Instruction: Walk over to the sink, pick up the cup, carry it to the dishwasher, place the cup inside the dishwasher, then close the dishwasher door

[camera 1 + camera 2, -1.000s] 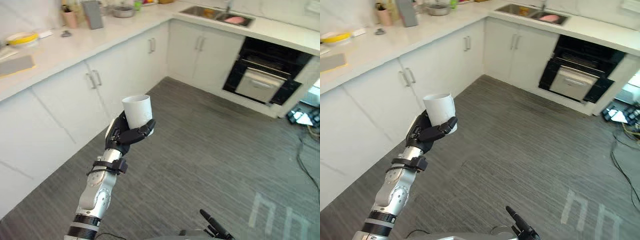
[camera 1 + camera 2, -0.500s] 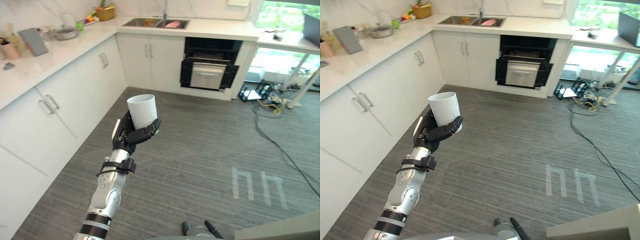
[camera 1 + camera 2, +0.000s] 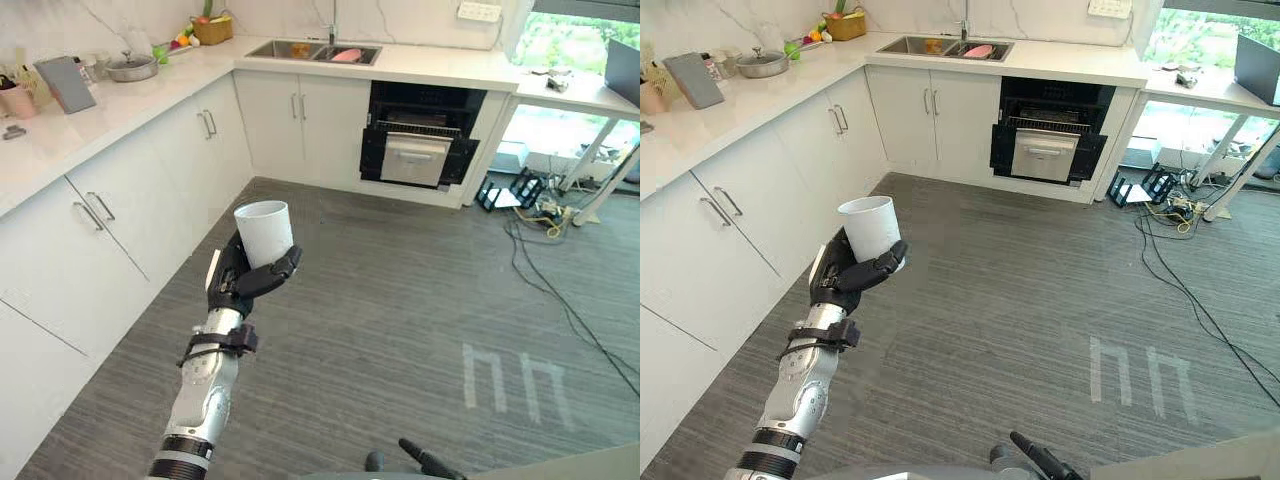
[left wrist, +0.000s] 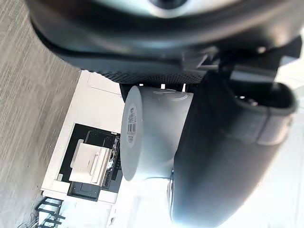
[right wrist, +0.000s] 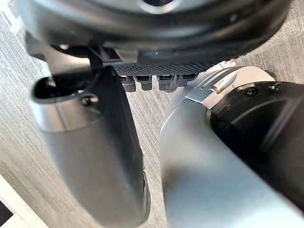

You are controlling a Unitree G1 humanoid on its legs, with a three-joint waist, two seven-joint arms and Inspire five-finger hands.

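A grey plank floor (image 3: 420, 290) runs between white cabinets (image 3: 120, 200) set in an L, with a white desk on top. The sink (image 3: 300, 48) is set into the far stretch of that desk. Just to the right of it, below the desk, is the dark dishwasher (image 3: 418, 150), whose front looks open.

The white cup (image 3: 265, 232) is held upright in the air over the floor, mouth up. The left robot hand (image 3: 245, 285) has its fingers and thumb curled round the lower part of the cup. The right robot hand (image 5: 95, 142) hangs low near the body; its fingers are open.

The step in hand appears to be the carry, with the cup picked up and the dishwasher well away across the floor. The next move calls for walking toward that dark opening with the cup kept level, then lining up close enough for the left arm to reach inside.
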